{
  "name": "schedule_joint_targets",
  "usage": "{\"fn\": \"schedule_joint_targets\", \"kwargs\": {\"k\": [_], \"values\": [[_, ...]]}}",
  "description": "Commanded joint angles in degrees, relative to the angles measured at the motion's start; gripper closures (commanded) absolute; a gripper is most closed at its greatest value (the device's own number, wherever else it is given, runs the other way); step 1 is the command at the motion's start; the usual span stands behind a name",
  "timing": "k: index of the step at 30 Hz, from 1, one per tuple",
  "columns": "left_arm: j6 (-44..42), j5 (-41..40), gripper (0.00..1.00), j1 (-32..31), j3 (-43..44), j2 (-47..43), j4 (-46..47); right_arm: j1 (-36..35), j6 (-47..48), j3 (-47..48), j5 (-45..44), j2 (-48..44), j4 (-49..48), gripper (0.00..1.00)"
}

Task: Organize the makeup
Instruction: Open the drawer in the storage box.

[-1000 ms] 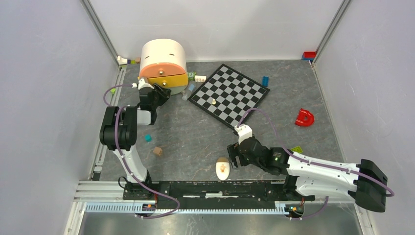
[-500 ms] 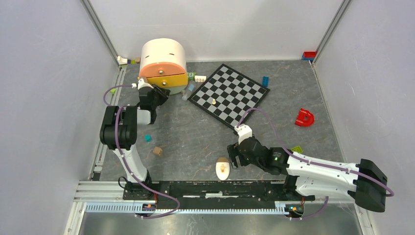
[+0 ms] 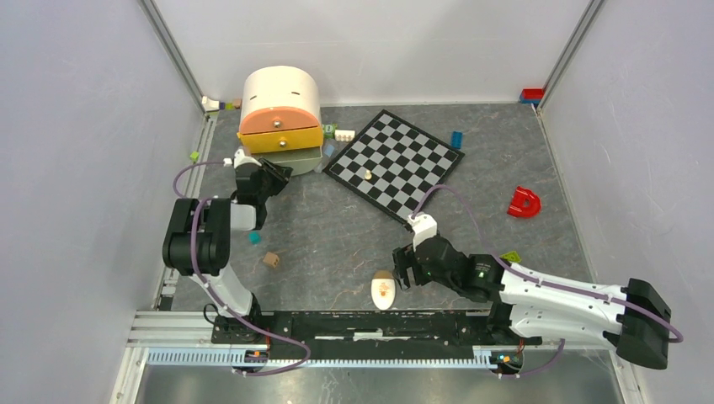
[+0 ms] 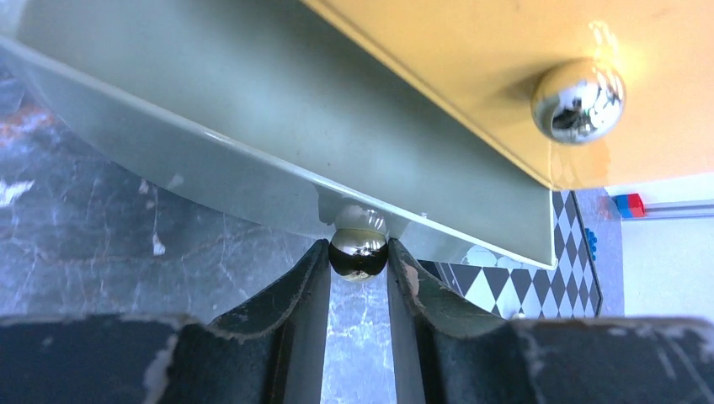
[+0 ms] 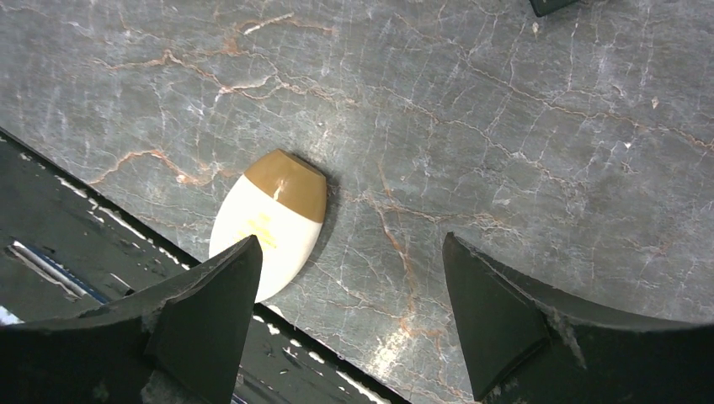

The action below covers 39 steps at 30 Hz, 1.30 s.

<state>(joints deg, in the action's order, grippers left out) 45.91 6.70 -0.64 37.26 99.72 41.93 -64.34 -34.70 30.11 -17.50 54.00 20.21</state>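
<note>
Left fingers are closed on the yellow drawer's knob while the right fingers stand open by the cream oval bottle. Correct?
Not quite: the left fingers grip the knob of the grey-green drawer beneath the yellow drawer, as the left wrist view shows. The right fingers do stand open by the cream oval bottle.

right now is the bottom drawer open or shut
Partly open: the grey bottom drawer juts out past the yellow drawer above, its knob pinched in the left gripper.
</note>
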Motion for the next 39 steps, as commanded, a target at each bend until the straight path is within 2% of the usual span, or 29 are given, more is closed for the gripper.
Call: {"fn": "schedule_joint_targets", "kwargs": {"k": [1,9,19,25,30,39], "values": [[2.8,0.8,0.63,-0.9,-3.0,-5.3,1.4,0.3,-1.2,-1.0,0.3,-2.9,-0.9,0.14],[1.9,-0.9,0.61,-1.7,-8.9,-13.2,-1.9,0.3,-3.0,-3.1,0.4,-5.7,0.3,0.14],[0.0,-1.7,0.57,-1.7,-10.9,-19.1,-8.0,0.2,-4.2,-4.7,0.3,-7.3,0.7,0.15],[-1.9,-1.8,0.45,-2.0,-11.1,-22.0,-10.9,0.3,-5.2,-4.8,0.6,-6.9,0.5,0.13],[-4.3,-2.6,0.37,-1.9,-9.0,-19.7,-12.1,0.3,-5.0,-4.3,1.1,-6.0,0.2,0.14],[-4.5,-2.4,0.37,-2.0,-4.0,-13.3,-11.4,0.3,-4.8,-3.7,0.9,-6.2,0.5,0.13]]}}
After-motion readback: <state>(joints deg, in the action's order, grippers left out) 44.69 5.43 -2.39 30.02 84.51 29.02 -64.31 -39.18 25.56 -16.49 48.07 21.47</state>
